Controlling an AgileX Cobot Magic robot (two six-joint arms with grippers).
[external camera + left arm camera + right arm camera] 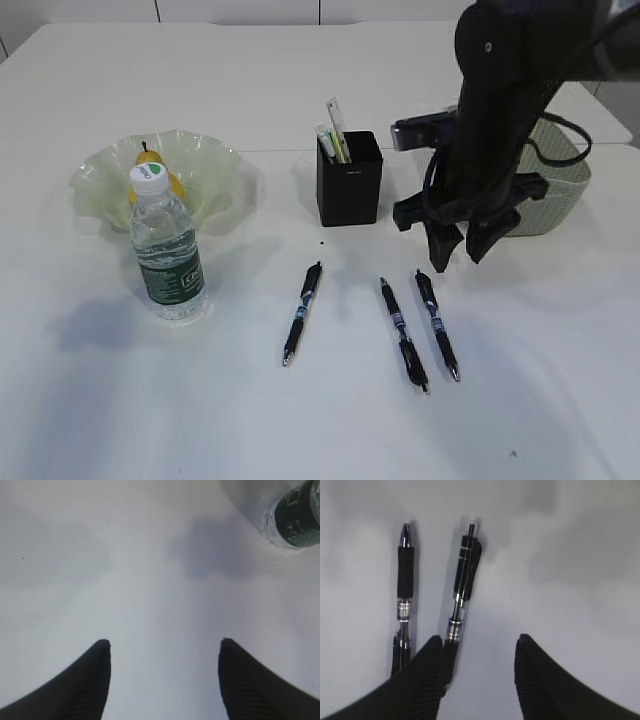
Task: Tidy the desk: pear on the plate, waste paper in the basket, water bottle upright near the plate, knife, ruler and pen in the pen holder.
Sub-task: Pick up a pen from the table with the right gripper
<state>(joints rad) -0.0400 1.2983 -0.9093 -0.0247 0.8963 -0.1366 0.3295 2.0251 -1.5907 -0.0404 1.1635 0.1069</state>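
**benchrat:** So where's the right gripper (460, 256) sitting? From the exterior view it hangs over the desk (300, 420), fingers pointing down, jaws partly spread with nothing between them. Two black pens lie just below it: the right pen (437, 324) almost under its fingertips, the middle pen (403, 333) a touch to its left. A third, the left pen (301, 312), is further off to that side.

**tablecam:** Yep, the right wrist view agrees. Both fingers (420, 680) are apart and empty, and one pen's end runs under the left finger, can't tell if it's touching. The other pen lies beside it, outside the jaws.

**benchrat:** The pen holder (349, 178) is behind the gripper and to its left, upright, with a clear ruler (336, 118) and a couple of pale sticks poking out. No idea whether a knife is among them. The basket (560, 180) is right behind the arm, mostly hidden.

**tablecam:** Far left of that gripper: pear (152, 172) in the plate (215, 180), water bottle (166, 246) standing upright just in front of the plate.

**benchrat:** Left gripper (162, 647)?

**tablecam:** Only the left wrist view shows it. Jaws wide, empty, bare desk under them, with the bottle's base ahead and off to its right.
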